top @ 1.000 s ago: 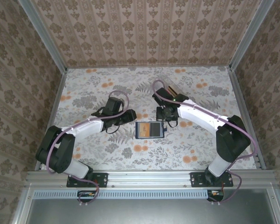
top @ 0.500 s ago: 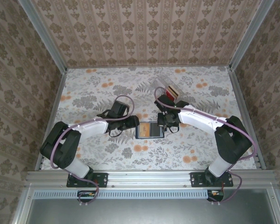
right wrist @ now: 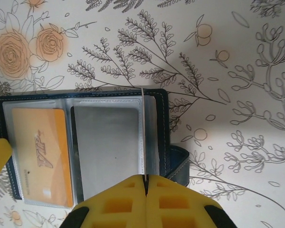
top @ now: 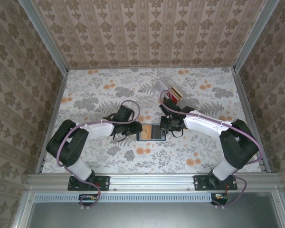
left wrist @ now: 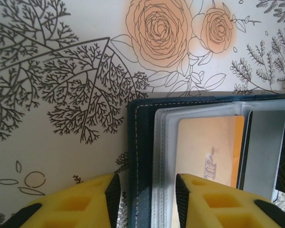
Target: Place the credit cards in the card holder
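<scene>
card holder [left wrist: 140, 142] open, orange card [left wrist: 204, 147], grey card [right wrist: 104, 152] sleeved | left fingers [left wrist: 209, 199] apart astride its edge | right fingers [right wrist: 133, 190] pinching thin card [right wrist: 142, 133]

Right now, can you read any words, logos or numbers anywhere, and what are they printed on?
"VIP": slanted letters on the orange card inside the card holder.
No print visible on the grey card beside it.
Unreadable: the thin card, edge-on in the right gripper.
Too small to read: the cards in the clear box.
</scene>
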Motion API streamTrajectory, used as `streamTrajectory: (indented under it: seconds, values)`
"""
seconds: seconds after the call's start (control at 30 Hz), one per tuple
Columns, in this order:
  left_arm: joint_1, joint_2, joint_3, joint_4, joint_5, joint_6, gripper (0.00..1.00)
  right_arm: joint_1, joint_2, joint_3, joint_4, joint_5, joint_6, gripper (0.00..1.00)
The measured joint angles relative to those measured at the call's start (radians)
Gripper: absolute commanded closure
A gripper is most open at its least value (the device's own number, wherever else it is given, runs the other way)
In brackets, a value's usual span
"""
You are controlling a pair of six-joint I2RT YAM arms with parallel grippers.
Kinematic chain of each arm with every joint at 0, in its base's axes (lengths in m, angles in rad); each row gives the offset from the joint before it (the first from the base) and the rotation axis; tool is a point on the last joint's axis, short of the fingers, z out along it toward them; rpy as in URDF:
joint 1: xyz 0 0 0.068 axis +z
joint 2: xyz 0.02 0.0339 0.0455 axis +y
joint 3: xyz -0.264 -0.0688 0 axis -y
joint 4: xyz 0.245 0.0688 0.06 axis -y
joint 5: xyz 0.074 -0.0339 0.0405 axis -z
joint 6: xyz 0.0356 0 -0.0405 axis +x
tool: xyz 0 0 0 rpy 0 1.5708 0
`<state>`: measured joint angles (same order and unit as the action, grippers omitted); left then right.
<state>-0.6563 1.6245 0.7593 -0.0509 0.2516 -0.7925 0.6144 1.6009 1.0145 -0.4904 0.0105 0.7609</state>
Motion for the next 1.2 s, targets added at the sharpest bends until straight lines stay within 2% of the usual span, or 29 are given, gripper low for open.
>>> streamTrajectory:
  seconds: [0.57, 1.2]
  values:
    - [-0.004, 0.010, 0.000, 0.013, -0.001, 0.000, 0.70, -0.021, -0.064, -0.012, 0.037, -0.072, 0.006, 1.00]
    - [-0.005, 0.012, 0.000, 0.025, -0.001, 0.000, 0.70, -0.021, -0.044, 0.005, 0.138, -0.231, 0.007, 1.00]
